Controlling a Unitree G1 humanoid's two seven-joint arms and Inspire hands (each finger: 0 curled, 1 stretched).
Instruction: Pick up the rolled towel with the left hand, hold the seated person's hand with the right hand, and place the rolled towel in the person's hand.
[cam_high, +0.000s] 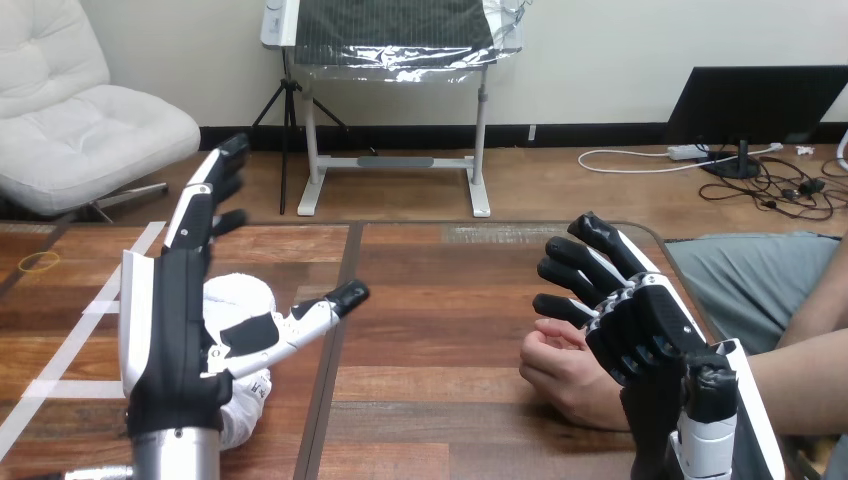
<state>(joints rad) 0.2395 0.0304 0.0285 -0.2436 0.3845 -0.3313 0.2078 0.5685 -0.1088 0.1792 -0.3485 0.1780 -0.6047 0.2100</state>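
Nearest, the robot's left hand (165, 320) rises from the near left of the brown wooden table (450, 300). It is spread wide: its fingers stand straight up and its thumb reaches out to the right. It holds nothing yet. The white rolled cloth towel (245, 295) lies on the table just beyond the palm and under the thumb, touching or almost touching it.

At the near right, the robot's right hand (640, 330) stands over the person's hand (560, 370), which rests loosely curled on the wood. The two overlap and look to be in contact, but the robot hand is open and has no grip on it.

The step in hand seems to be the pick-up. To do it well, the left hand should probably lower until the roll sits deep between thumb and palm, then close across the roll's middle so the soft cloth does not unroll or slip out.

A dark seam (335, 340) runs near to far just right of the towel. The broad bare stretch between the hands gives clear room for carrying the towel across to the right. White tape strips (70, 340) lie to the left, and a small yellow ring (40, 262) lies far left, well apart.
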